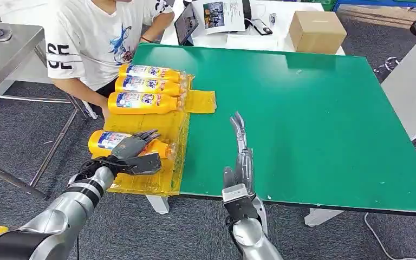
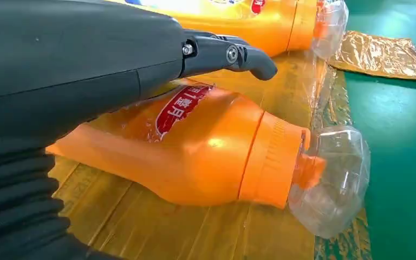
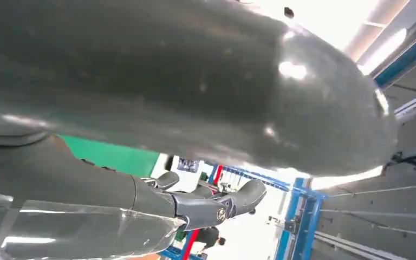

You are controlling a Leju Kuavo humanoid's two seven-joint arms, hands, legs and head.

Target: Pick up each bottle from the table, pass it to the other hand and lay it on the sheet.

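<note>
An orange bottle (image 1: 104,142) with a clear cap (image 2: 333,179) lies on its side on the yellow sheet (image 1: 168,127), near the table's front left corner. My left hand (image 1: 134,153) hovers over its neck end with the fingers (image 2: 227,54) stretched out above the bottle (image 2: 206,157), a gap showing beneath them. Three more orange bottles (image 1: 150,72) (image 1: 146,85) (image 1: 141,103) lie side by side farther back on the sheet. Over the green table (image 1: 314,119), my right hand (image 1: 241,162) is held edge-on with straight fingers (image 3: 216,203) and holds nothing.
A person in a white T-shirt (image 1: 95,38) sits at the table's far left corner. A crumpled piece of yellow film (image 1: 200,101) lies beside the sheet. Behind the table stand a cardboard box (image 1: 317,31) and a tablet (image 1: 186,23). A metal table (image 1: 5,46) stands left.
</note>
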